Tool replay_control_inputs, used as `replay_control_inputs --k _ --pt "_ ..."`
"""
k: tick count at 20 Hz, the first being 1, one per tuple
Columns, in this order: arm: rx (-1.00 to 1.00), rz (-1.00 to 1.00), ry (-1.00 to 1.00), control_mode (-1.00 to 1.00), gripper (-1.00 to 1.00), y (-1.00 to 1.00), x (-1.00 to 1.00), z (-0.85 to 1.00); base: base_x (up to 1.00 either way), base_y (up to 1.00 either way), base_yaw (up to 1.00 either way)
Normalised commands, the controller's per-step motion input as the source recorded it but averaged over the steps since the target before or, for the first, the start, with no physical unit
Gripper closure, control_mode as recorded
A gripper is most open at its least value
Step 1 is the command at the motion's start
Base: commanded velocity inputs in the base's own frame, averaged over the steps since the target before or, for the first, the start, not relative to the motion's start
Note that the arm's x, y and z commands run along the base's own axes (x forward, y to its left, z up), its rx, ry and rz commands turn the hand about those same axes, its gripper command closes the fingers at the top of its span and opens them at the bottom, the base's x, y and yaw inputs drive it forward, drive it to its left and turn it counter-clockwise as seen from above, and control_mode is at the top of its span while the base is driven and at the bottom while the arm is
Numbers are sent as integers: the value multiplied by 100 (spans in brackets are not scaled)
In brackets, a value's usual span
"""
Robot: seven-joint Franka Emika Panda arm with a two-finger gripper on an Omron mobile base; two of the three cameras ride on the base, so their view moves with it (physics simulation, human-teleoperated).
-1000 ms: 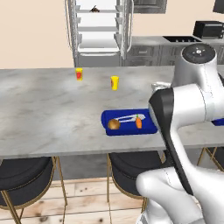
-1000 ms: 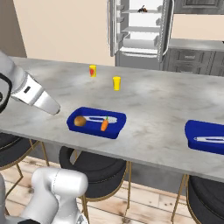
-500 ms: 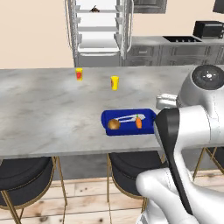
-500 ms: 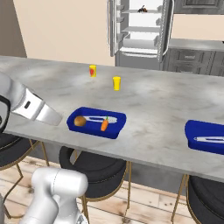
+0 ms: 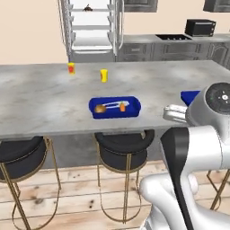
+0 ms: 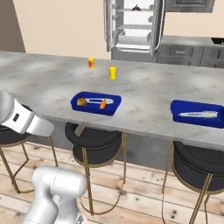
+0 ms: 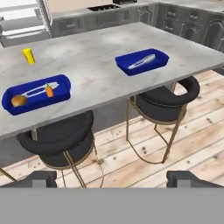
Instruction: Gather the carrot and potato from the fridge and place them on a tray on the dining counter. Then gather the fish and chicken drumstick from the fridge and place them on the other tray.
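Sitting in a blue tray on the grey dining counter, the brown potato lies left of the orange carrot (tongs beside them). A second blue tray to the right holds only tongs. The gripper, jaws wide and empty, hangs well apart from both, near the stools.

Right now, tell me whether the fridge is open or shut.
Open. The fridge shows its bare white shelves behind the counter, with both doors swung out to the sides and a small dark item on the top shelf.
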Motion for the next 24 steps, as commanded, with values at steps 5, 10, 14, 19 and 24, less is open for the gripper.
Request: replay_control_inputs --k 5,10,14,19,24 --pt "0 0 0 100 -100 0 0 0 -26 -100 8" --pt "0 0 0 100 -100 0 0 0 -14 -100 11" --pt "0 0 0 100 -100 0 0 0 0 -100 14" --pt "0 0 0 100 -100 0 0 0 0 -100 12" --pt "0 0 0 100 -100 0 0 0 0 -100 4"
